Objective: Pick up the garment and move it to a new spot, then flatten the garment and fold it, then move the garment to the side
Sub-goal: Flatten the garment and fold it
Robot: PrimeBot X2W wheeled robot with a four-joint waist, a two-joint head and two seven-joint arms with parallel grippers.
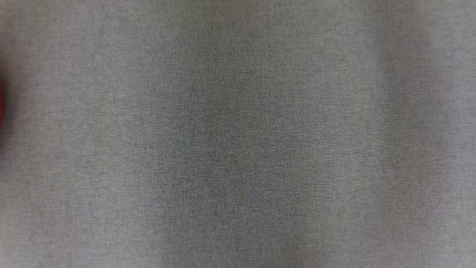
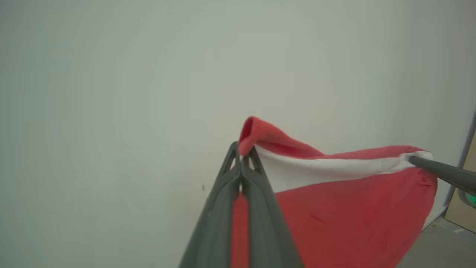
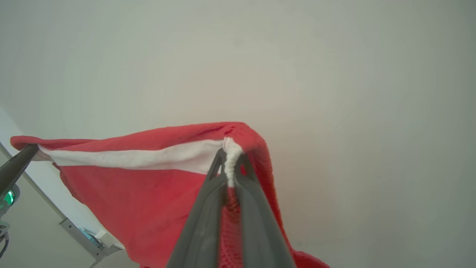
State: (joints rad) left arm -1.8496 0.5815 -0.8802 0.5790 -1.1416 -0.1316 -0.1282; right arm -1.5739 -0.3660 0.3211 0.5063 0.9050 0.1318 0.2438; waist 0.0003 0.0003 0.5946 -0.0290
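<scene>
Your left gripper (image 2: pixel 241 155), bottom centre of its frame, has jaws clamped on one corner of the red garment (image 2: pixel 346 212); the right gripper (image 3: pixel 231 154) pinches the other. It hangs between them, likely soft, light, limp: hold the white-banded edge.

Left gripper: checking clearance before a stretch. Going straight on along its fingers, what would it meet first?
The left gripper, shut on the red garment, points at a plain pale surface; nothing else seems between, though depth is unclear.

Garment (image 2: pixel 353 208) between left gripper (image 2: pixel 243 150) at one upper corner and right gripper (image 3: pixel 231 158) at the other, wall (image 2: pixel 111 74) behind.
</scene>
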